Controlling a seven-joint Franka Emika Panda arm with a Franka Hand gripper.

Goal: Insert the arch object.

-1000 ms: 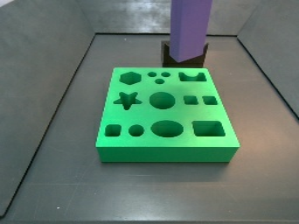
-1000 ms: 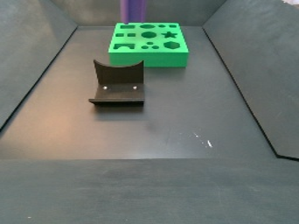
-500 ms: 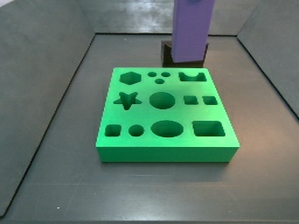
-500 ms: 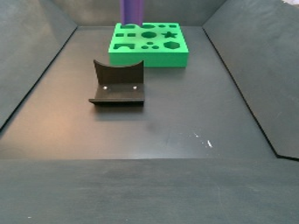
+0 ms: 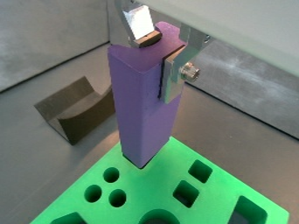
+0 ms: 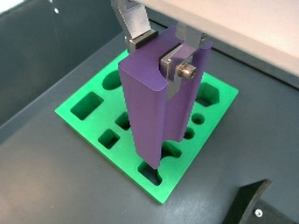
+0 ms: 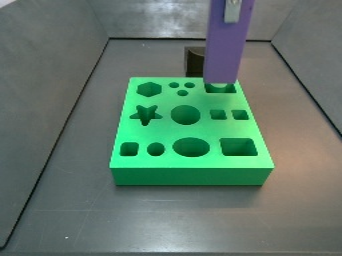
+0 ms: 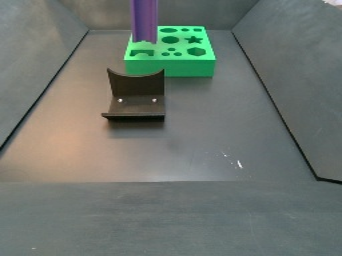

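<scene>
The arch object, a tall purple bar (image 7: 223,50), hangs upright in my gripper (image 7: 235,8), which is shut on its upper end. Both wrist views show the silver fingers (image 5: 176,74) (image 6: 179,66) clamping the bar (image 5: 146,96) (image 6: 158,105) from two sides. Its lower end stands at the arch-shaped slot (image 7: 221,88) in the back right corner of the green board (image 7: 191,170). I cannot tell whether it touches the board. In a side view the bar (image 8: 143,20) runs out of the picture above the board (image 8: 171,62).
The green board carries several shaped holes: star, hexagon, circles, squares. A dark grey block with a curved dip (image 8: 134,95) stands on the dark floor beside the board; it also shows in both wrist views (image 5: 79,109) (image 6: 263,206). Grey walls enclose the floor.
The gripper has lowered the purple bar and shifted it over the board. Its lower end has come down from above the board to the corner slot.
</scene>
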